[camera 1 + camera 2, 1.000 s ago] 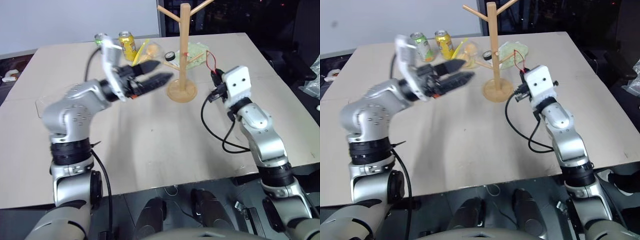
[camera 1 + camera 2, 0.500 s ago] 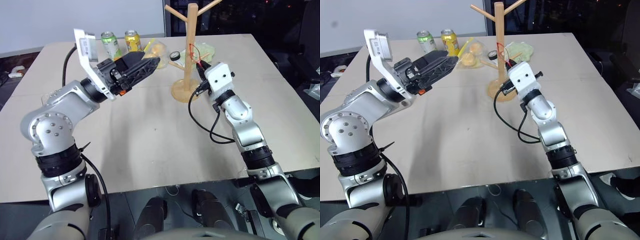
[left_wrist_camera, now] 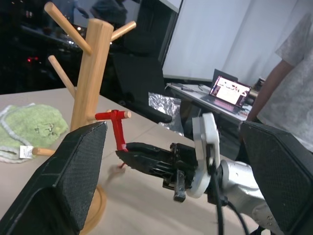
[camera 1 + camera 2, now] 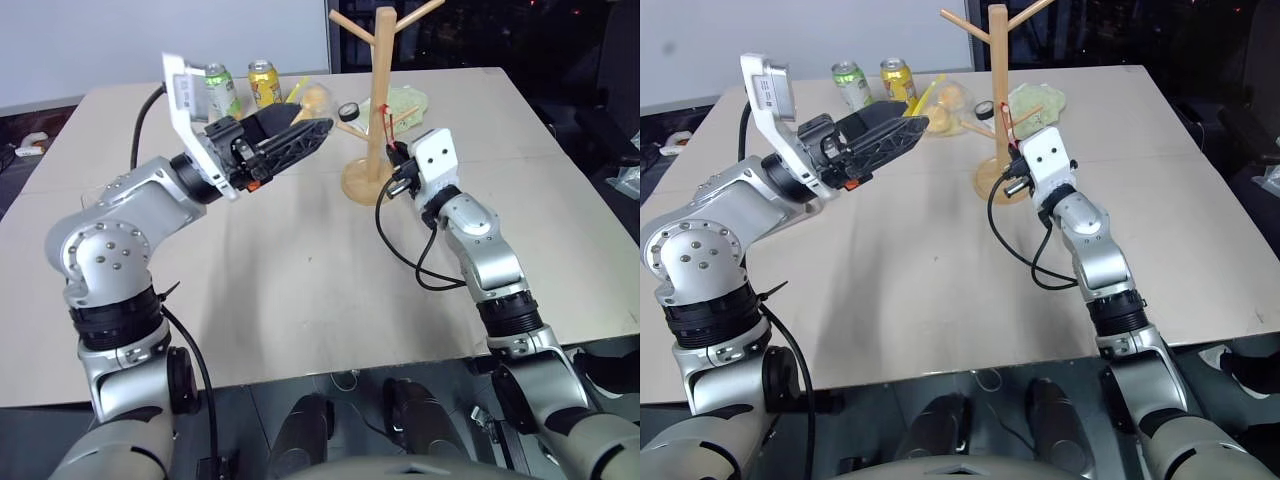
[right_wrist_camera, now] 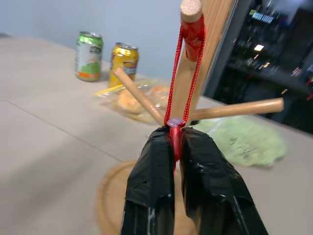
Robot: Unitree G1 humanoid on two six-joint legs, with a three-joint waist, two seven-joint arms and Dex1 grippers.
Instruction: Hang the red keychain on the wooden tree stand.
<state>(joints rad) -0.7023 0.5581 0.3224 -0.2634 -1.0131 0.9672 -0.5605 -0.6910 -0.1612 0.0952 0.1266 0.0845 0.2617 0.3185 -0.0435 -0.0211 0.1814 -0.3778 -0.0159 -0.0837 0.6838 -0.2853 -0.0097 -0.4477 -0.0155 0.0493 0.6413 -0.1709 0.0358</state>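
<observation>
The wooden tree stand point(image 4: 378, 90) rises at the far middle of the table on its round base point(image 4: 368, 182). The red keychain point(image 5: 192, 30) has its loop hooked over the end of one low peg and hangs down from it. My right gripper point(image 4: 393, 156) is beside the pole, just below that peg, shut on the keychain's red lower end point(image 5: 174, 133). The cord runs taut from the peg to the fingers. My left gripper point(image 4: 312, 125) is raised above the table to the left of the stand, open and empty, pointing toward the stand.
A green can point(image 4: 222, 88) and a yellow can point(image 4: 264, 82) stand at the table's far edge. Next to them lie a plastic bag of food point(image 4: 312, 97), a small round dial point(image 4: 349, 111) and a green cloth point(image 4: 405, 100). A person point(image 3: 293, 73) stands beyond the table.
My right gripper has carried the keychain in toward the stand and sunk slightly, and the red loop now lies over a peg. The left arm has lifted a little. The whole picture shifted early on.
</observation>
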